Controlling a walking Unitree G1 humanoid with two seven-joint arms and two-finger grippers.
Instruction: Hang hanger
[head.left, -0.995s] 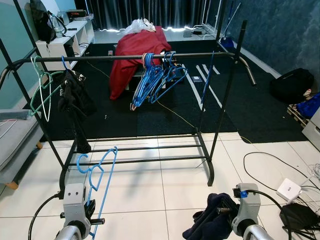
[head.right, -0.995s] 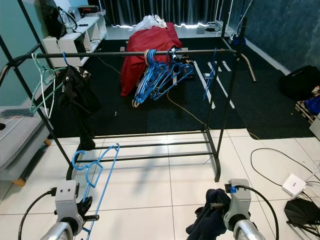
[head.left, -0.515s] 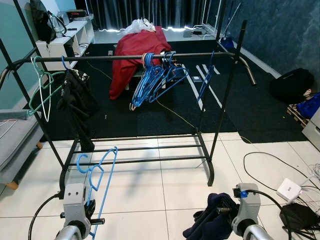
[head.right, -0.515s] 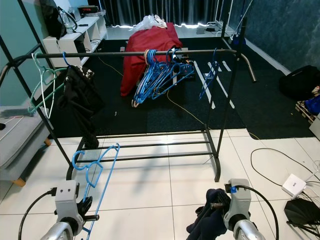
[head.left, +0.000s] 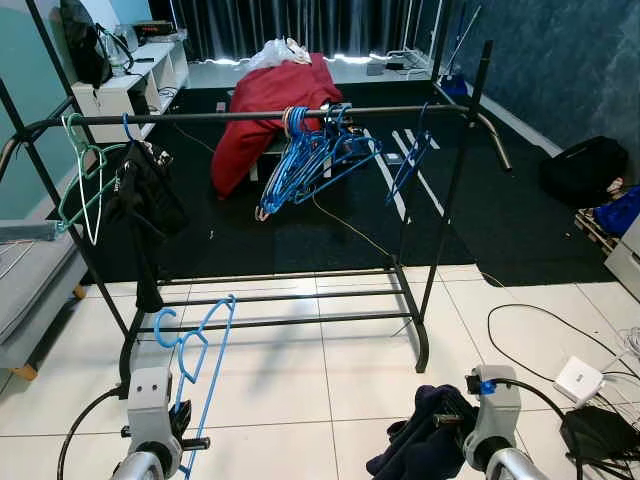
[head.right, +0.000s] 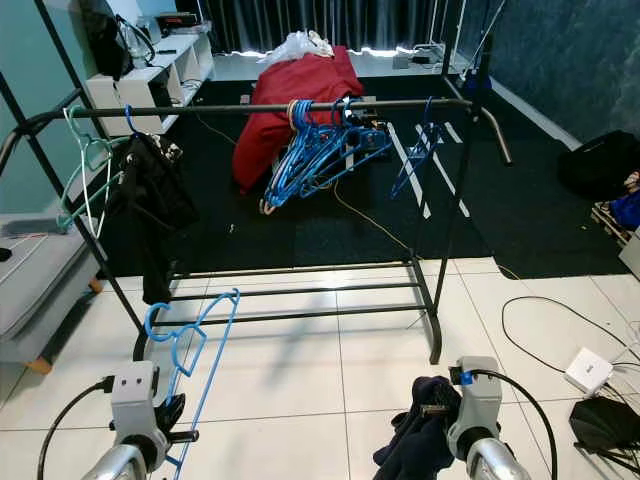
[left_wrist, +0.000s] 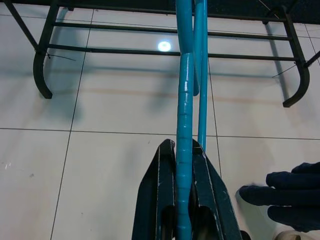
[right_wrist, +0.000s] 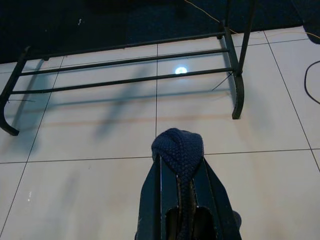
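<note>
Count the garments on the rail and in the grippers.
2: a black garment hangs near the rail's left end; the right gripper holds a navy knit. None looks hidden.

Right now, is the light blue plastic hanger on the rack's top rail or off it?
Off it. The left gripper is shut on the light blue plastic hanger, held low before the black metal rack.

Hung things swinging on the rack

The black garment (head.left: 148, 200) at the rail's left end has swung left and now hangs narrower. The bunch of blue hangers (head.left: 310, 160) at mid-rail has fanned out further right, and the single blue hanger (head.left: 411, 160) beside the right post has tilted.
</note>
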